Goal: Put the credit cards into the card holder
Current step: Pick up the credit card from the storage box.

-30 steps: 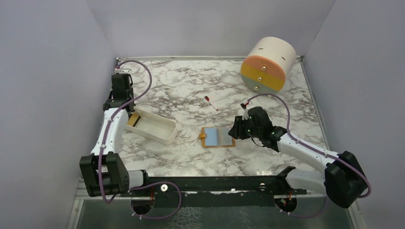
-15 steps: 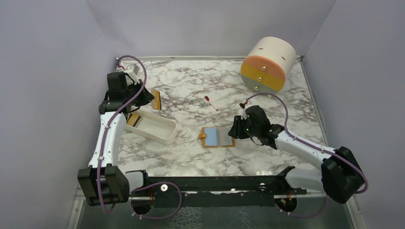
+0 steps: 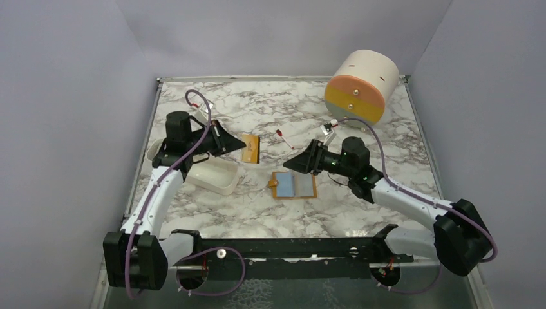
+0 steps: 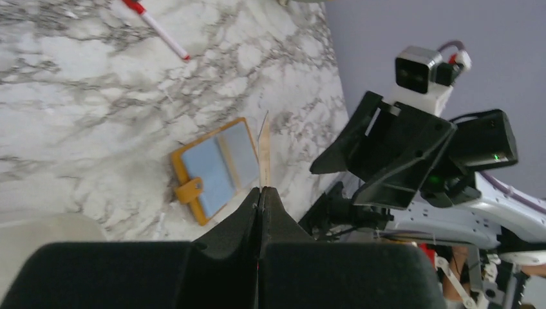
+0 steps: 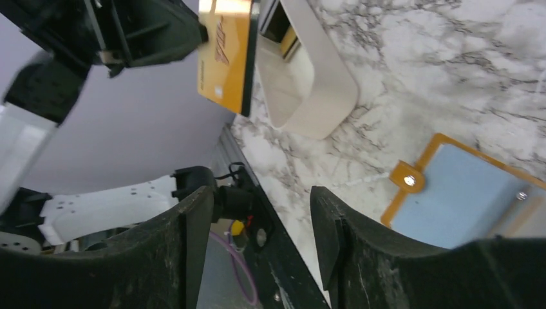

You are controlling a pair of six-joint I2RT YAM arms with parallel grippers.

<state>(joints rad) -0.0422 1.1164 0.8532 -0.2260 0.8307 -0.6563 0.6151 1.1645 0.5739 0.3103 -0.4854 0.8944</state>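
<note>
My left gripper (image 3: 235,143) is shut on a golden-orange credit card (image 3: 250,149) and holds it in the air, up and left of the card holder (image 3: 294,185). The card holder lies open on the table, blue-grey inside up. In the left wrist view the card (image 4: 264,154) shows edge-on between the closed fingers, above the card holder (image 4: 216,167). My right gripper (image 3: 291,163) is open and empty, just above the card holder's far edge, facing the card. The right wrist view shows the held card (image 5: 225,55), the card holder (image 5: 463,193) and another card (image 5: 287,40) in the tray.
A white oblong tray (image 3: 216,180) stands left of the card holder, under my left arm. A small red-and-white stick (image 3: 284,139) lies behind the card holder. A big cream-orange drum (image 3: 360,87) stands at the back right.
My left gripper has lifted a card out of the tray and carried it right, towards the card holder. My right gripper has risen and turned left to face the card.
</note>
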